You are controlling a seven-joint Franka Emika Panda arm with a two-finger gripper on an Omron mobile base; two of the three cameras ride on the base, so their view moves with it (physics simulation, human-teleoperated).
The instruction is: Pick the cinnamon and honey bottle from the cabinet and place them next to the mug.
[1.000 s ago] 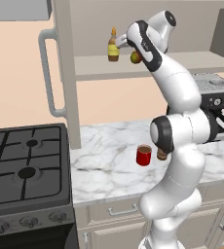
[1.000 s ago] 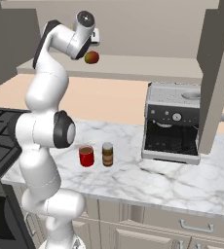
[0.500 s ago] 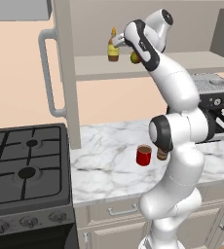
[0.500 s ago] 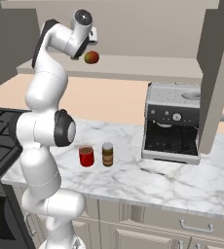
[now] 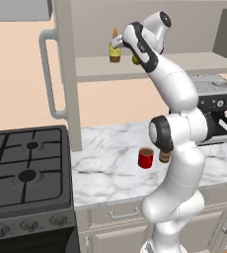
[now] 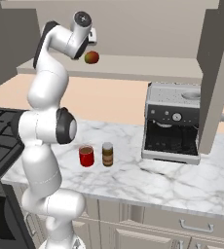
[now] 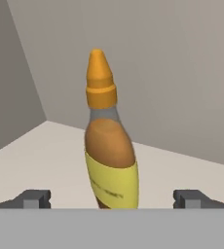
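Robot arm reaches into the cabinet (image 5: pixel 66 74). Its jaws are spread wide, empty, either side of the honey bottle (image 7: pixel 109 146), which stands upright on the shelf between and just ahead of them. Best to advance further, centred, before closing.

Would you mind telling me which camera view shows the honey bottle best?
The hand view: the honey bottle stands upright, centred between the open claw's tips, with cap and label plain. The left base view shows it small on the cabinet shelf, partly behind the hand. In the right base view I cannot make it out.
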